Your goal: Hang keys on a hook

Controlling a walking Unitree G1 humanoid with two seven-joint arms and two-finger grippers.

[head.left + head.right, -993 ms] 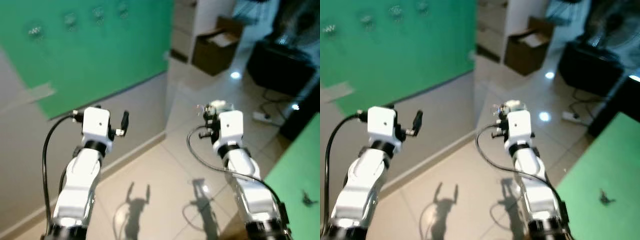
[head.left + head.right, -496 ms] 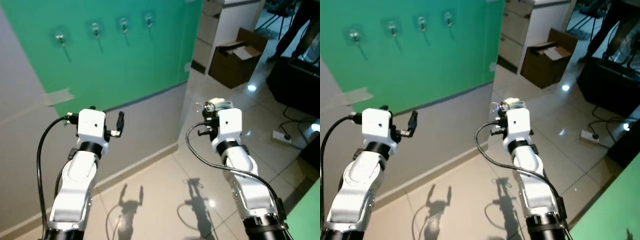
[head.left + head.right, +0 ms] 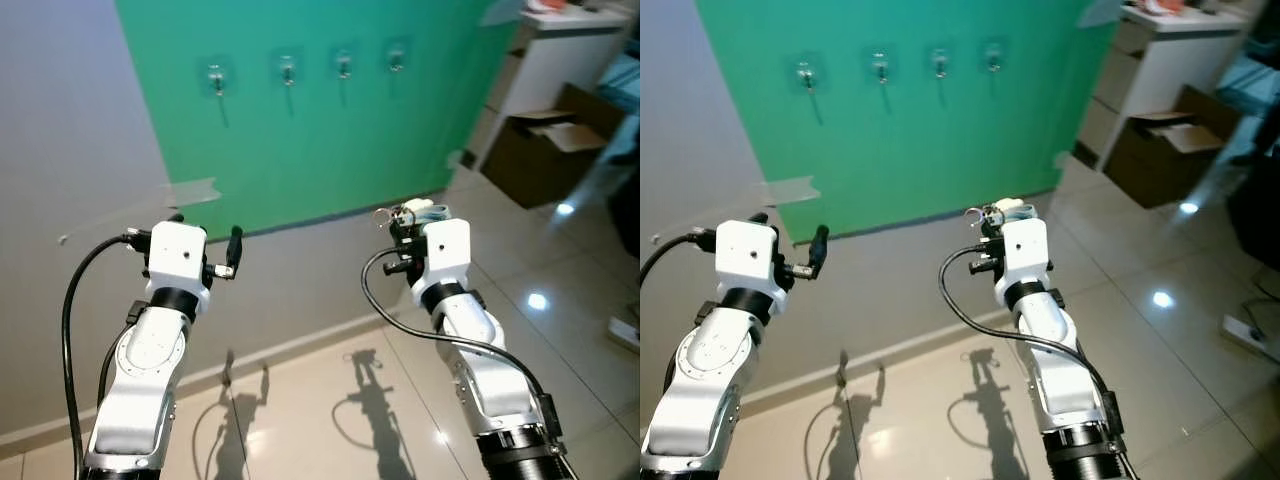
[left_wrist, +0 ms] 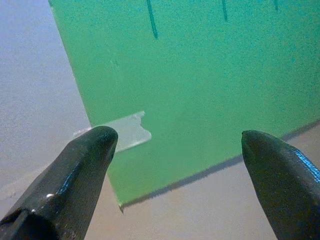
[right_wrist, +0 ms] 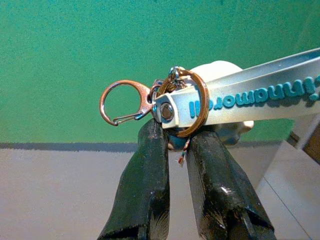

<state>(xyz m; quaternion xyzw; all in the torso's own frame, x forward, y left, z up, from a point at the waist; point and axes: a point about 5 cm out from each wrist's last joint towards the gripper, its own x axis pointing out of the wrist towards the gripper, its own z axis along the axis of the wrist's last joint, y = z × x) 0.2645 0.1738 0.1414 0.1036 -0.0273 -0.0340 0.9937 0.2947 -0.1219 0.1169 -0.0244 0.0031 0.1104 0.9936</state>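
A green panel (image 3: 330, 130) covers the upper part of the grey wall (image 3: 80, 150) ahead, above a glossy tiled floor (image 3: 330, 420); a cardboard box (image 3: 540, 150) and a white cabinet (image 3: 560, 50) stand off to the robot's right. Four small hooks are stuck in a row high on the panel, from the leftmost hook (image 3: 215, 78) to the rightmost hook (image 3: 396, 58), each throwing a thin shadow downward. A strip of clear tape (image 3: 190, 192) holds the panel's left edge to the wall. Both arms are raised toward the wall. The right gripper (image 5: 172, 135) carries the keys (image 5: 177, 102); its fingers (image 5: 145, 170) are clamped together on the bunch. The hooks lie above and forward of this gripper, well apart from it, with the rightmost hook nearly straight above it in the head views, so the right arm is judged the nearer and the working one. The left gripper (image 4: 175, 145) faces the panel's lower left corner with fingers (image 4: 75, 170) wide apart, holding nothing. The bunch itself: a copper-coloured split ring, a smaller copper clasp loop (image 5: 122, 102) sticking out sideways from the fingers, and a flat silver tag (image 5: 250, 95) with raised teal lettering, its long axis running crosswise to the fingers; something white sits behind, not identifiable. Judgement: the open clasp loop or the ring is the part to slip over a hook, which calls for a lift and a reach forward.
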